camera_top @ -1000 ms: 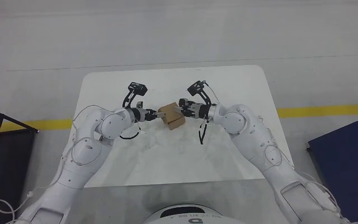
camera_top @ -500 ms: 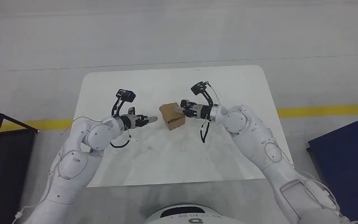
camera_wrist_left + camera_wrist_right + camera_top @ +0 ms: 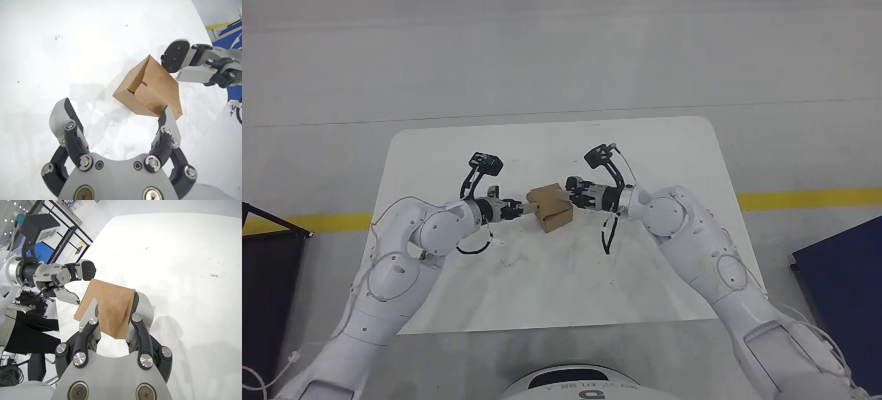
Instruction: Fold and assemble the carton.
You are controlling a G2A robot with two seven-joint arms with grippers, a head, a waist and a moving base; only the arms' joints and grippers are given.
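A small brown carton point(image 3: 548, 208) lies partly folded near the middle of the white table point(image 3: 662, 270), with one end flap showing a slit point(image 3: 151, 91). My right gripper point(image 3: 115, 300) is part open at the carton point(image 3: 111, 306), one finger on each side of its end. It also appears beyond the carton as the right gripper point(image 3: 178, 68). My left gripper point(image 3: 116, 105) stands open at the carton's other end, one fingertip point(image 3: 164, 113) touching its lower edge. The left gripper point(image 3: 82, 285) is spread wide just beside the carton's corner.
The table's surface carries faint scuff marks. A yellow floor line point(image 3: 812, 198) runs past the table's right side. A dark stand point(image 3: 267, 260) sits off the left edge. Bare table lies in front of and behind the carton.
My left gripper pulled back to the left away from the carton, then came back to its end. The right gripper stayed part open, and the carton barely shifted.
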